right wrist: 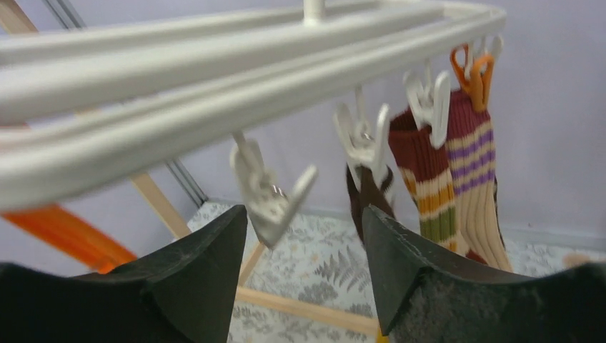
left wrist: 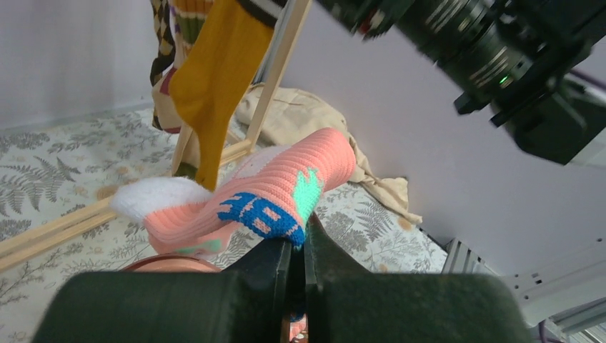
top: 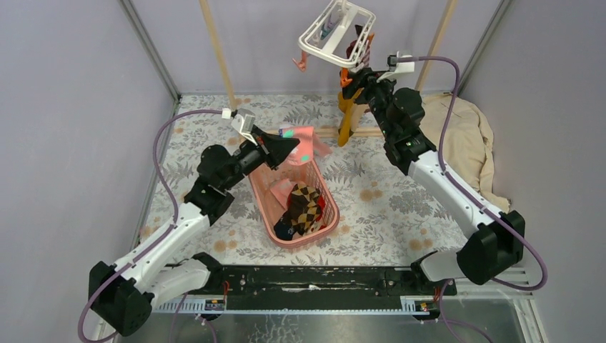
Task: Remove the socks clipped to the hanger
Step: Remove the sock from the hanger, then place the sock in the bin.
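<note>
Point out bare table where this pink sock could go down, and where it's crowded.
Widest free patch: floral tablecloth between the pink plastic basket and the right arm. A smaller one back left, between the left arm and the wooden rack's post. Crowded: back right, where the white plastic hanger, the hanging mustard sock, the right gripper and the beige cloth bunch.

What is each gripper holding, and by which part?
Left gripper pinches the pink sock at its blue-patterned patch. Right gripper is open, holding nothing, below the hanger.

A pink basket [top: 304,243] stands mid-surface on the fern-patterned surface [top: 386,193]. A beige cloth [top: 468,139] lies at right, near the wooden rack [top: 216,53].
</note>
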`<action>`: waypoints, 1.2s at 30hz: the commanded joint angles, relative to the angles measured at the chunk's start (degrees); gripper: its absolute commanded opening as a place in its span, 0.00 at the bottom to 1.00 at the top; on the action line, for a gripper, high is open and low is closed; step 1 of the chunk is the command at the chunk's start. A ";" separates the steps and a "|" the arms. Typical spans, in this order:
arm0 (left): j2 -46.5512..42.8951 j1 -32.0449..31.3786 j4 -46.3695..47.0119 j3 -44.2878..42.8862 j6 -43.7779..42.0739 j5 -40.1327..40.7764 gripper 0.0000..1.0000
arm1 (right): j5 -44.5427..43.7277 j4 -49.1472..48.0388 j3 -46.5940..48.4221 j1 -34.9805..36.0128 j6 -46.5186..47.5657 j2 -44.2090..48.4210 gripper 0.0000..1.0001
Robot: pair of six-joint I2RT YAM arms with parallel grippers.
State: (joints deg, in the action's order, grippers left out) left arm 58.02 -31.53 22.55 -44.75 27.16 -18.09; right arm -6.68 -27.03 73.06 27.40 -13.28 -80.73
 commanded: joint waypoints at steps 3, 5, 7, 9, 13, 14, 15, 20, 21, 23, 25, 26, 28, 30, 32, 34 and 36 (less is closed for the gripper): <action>-5.90 -0.59 -1.80 0.44 1.96 -0.66 0.00 | 1.47 2.95 -9.44 0.55 -3.32 7.74 0.74; -8.25 -0.62 -3.15 0.78 2.16 0.08 0.00 | 1.50 4.47 -14.17 0.49 -4.38 10.31 0.76; -10.76 -0.60 -4.28 1.09 2.76 0.99 0.00 | 1.78 4.82 -19.63 0.50 -5.59 13.22 0.77; -13.09 -0.61 -4.48 1.49 3.95 1.09 0.00 | 2.16 4.96 -25.01 0.49 -6.86 16.01 0.78; -16.37 -0.73 -5.71 0.93 6.14 0.33 0.00 | 4.62 4.79 -34.90 0.51 -9.66 20.72 0.78; -16.98 -0.71 -6.30 0.71 6.40 0.38 0.00 | 5.20 4.75 -37.33 0.52 -10.44 21.84 0.79; -17.50 -0.72 -7.00 0.45 6.64 0.40 0.00 | 5.73 4.59 -39.58 0.50 -10.95 23.04 0.79; -19.69 -0.77 -10.30 1.81 7.08 1.52 0.00 | 5.62 4.18 -49.12 0.55 -13.06 30.34 0.80; -20.01 -0.73 -10.48 2.92 7.29 2.11 0.00 | 5.64 4.39 -50.28 0.50 -13.49 31.81 0.80; -19.57 -0.79 -9.48 5.72 8.05 2.96 0.00 | 6.10 4.48 -52.26 0.50 -14.17 34.60 0.80; -18.17 -0.81 -7.59 8.71 8.44 3.80 0.00 | 6.43 5.13 -53.40 0.55 -14.74 36.43 0.80; -17.23 -0.85 -6.44 10.13 8.64 4.24 0.00 | 6.49 5.40 -53.94 0.60 -15.01 37.27 0.80; -14.60 -1.05 -3.22 12.69 9.29 4.63 0.00 | 6.50 6.15 -54.02 0.52 -15.25 38.37 0.80; -11.36 -1.41 -0.55 14.13 9.44 5.35 0.00 | 7.20 6.34 -53.80 0.53 -15.46 38.68 0.80; -8.02 -2.33 1.10 14.97 8.82 7.47 0.00 | 8.60 6.37 -53.22 0.55 -15.66 38.19 0.80; -4.83 -3.26 1.87 15.20 7.84 10.44 0.00 | 9.56 6.14 -52.66 0.55 -15.67 37.15 0.81; -1.44 -3.79 2.27 15.12 6.93 12.68 0.00 | 10.03 5.73 -52.32 0.55 -15.64 36.28 0.81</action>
State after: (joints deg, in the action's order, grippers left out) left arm 52.88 -34.06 17.17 -29.32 35.57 -11.20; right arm 0.99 -19.53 18.98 27.49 -28.16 -43.35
